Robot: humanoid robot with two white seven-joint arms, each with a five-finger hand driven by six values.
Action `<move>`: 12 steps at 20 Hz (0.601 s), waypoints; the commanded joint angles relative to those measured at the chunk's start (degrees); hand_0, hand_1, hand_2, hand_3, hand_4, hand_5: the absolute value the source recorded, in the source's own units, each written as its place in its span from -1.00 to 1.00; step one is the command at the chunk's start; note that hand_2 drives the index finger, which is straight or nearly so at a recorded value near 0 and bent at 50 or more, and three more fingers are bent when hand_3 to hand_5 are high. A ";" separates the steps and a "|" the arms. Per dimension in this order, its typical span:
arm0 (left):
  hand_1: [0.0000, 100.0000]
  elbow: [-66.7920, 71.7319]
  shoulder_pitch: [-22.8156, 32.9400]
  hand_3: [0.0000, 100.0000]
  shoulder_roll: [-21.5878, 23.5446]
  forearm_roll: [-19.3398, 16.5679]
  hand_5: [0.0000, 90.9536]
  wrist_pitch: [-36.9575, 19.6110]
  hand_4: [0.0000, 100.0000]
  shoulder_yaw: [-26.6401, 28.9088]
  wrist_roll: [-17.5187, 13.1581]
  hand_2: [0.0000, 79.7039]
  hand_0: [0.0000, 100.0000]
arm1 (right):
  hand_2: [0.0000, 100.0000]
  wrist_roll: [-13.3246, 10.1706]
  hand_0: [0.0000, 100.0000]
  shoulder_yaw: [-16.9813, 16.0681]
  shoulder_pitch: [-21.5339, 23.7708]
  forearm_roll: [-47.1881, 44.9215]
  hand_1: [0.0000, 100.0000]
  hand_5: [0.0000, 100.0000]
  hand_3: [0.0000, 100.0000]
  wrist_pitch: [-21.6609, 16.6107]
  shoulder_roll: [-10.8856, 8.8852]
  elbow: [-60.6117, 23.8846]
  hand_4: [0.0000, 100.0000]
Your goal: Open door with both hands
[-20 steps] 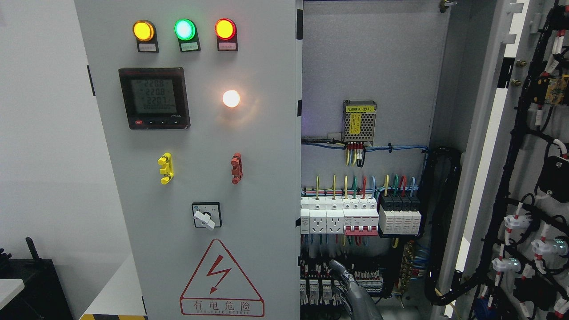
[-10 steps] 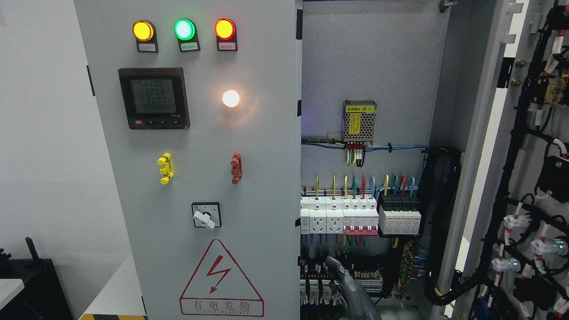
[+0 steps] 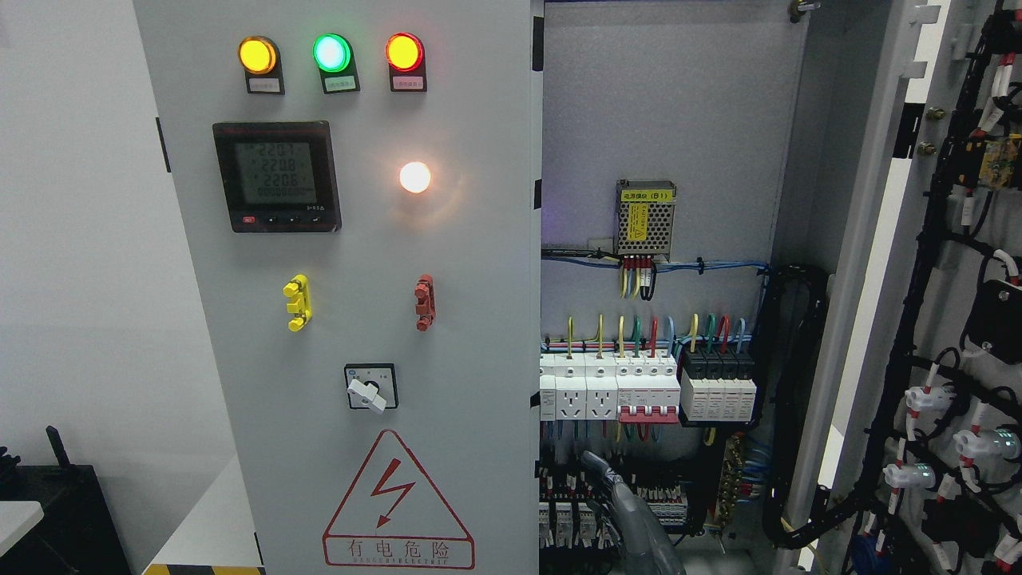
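Right door (image 3: 942, 263) swung wide at far right, left door (image 3: 359, 319) closed; a grey hand (image 3: 631, 519) rises at bottom centre, fingers' state and side untellable, near the breakers (image 3: 647, 387) — risk: snagging the wiring (image 3: 639, 327) if it strays inward.

Left door (image 3: 447, 335): shut, carrying the meter (image 3: 277, 176) near its top edge and the rotary switch (image 3: 370, 387) below.
Right door (image 3: 942, 319): swung open at the cabinet's right edge.
Breakers (image 3: 647, 387): inside, behind the opening.
My hand (image 3: 631, 519): at the opening's bottom edge, before the breakers.
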 commanded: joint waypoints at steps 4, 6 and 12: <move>-1.00 0.00 0.00 -1.00 -0.94 -0.53 -1.00 -0.01 -0.92 0.00 -0.04 -1.00 -1.00 | -1.00 0.00 -1.00 1.23 -1.73 -0.54 -1.00 -1.00 -1.00 -0.04 -0.03 2.30 -1.00; -1.00 0.00 0.00 -1.00 -1.03 -0.53 -1.00 0.08 -0.92 0.00 -0.04 -1.00 -1.00 | -1.00 0.00 -1.00 1.84 -2.17 -1.50 -1.00 -1.00 -1.00 0.05 -0.03 2.65 -1.00; -1.00 0.00 0.00 -1.00 -0.94 -0.53 -1.00 -0.01 -0.92 0.00 -0.04 -1.00 -1.00 | -1.00 0.17 -1.00 3.34 -2.88 -3.00 -1.00 -1.00 -1.00 -0.04 -0.65 2.83 -1.00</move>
